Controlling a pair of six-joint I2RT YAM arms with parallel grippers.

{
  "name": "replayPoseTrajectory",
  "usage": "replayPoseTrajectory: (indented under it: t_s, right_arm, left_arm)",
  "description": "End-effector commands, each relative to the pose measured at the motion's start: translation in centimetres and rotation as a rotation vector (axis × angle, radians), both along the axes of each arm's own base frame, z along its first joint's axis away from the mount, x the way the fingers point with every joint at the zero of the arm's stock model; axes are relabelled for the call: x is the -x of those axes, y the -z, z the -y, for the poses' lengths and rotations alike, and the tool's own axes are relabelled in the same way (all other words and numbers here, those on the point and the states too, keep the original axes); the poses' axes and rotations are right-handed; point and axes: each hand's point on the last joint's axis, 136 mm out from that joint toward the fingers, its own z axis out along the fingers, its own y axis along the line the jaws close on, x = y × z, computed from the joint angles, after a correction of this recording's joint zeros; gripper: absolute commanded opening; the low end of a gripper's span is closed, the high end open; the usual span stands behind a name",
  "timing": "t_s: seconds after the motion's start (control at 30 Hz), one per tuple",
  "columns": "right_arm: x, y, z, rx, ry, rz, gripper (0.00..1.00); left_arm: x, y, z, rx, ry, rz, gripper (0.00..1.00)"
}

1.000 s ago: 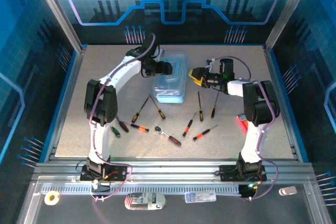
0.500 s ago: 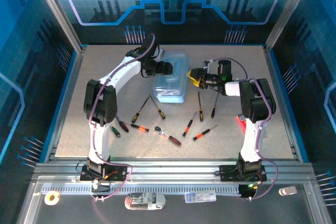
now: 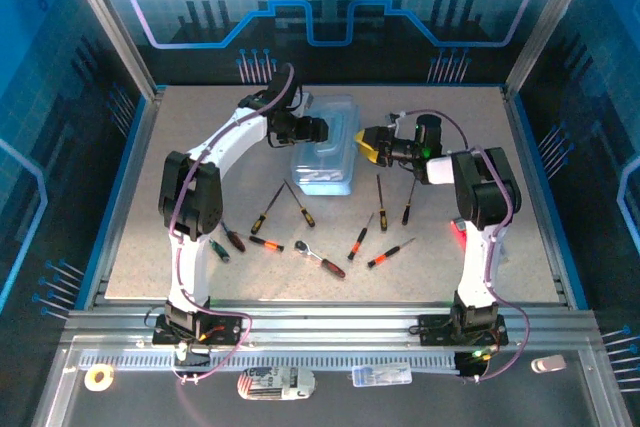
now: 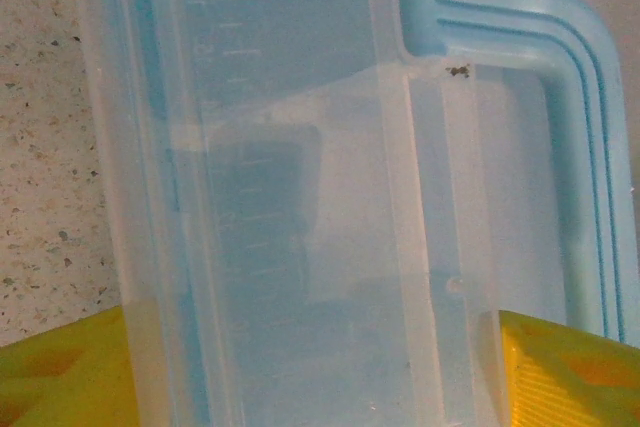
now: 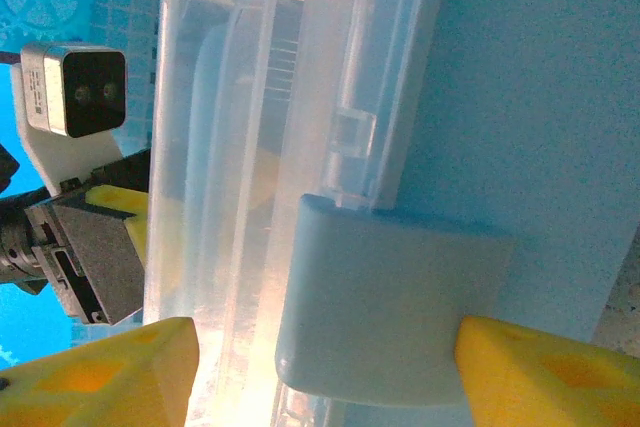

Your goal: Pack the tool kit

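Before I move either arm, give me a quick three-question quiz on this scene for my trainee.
1. True or false: the ratchet wrench lies inside the box.
2. The right gripper straddles: A) the box's latch B) a screwdriver C) the ratchet wrench.
3. Fill in: the left gripper has its jaws ___.
Key: 1 false, it lies on the table; 2 A; 3 closed on the box's lid.
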Motion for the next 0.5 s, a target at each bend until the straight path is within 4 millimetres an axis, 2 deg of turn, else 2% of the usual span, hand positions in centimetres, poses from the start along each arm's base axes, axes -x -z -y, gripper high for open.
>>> replayPoseTrajectory:
  t_s: [0.0,0.27,0.47]
  right_arm:
    - [0.2,0.3,-0.3,-0.003,-0.015,0.003,0.7]
    - [0.5,1.1,-0.3,0.035,-0.023,-0.015,0.72]
    - [-0.1,-0.8,0.0,-0.1,-0.033,0.015,0.72]
  left_arm:
    - [2.6,3.2,0.1,-0.001,0.017,-0.139,0.67]
    - [2.5,3.2,0.1,-0.001,0.018,-0.136,0.67]
    - [2.4,3.4,0.2,0.005,0.01,-0.143,0.67]
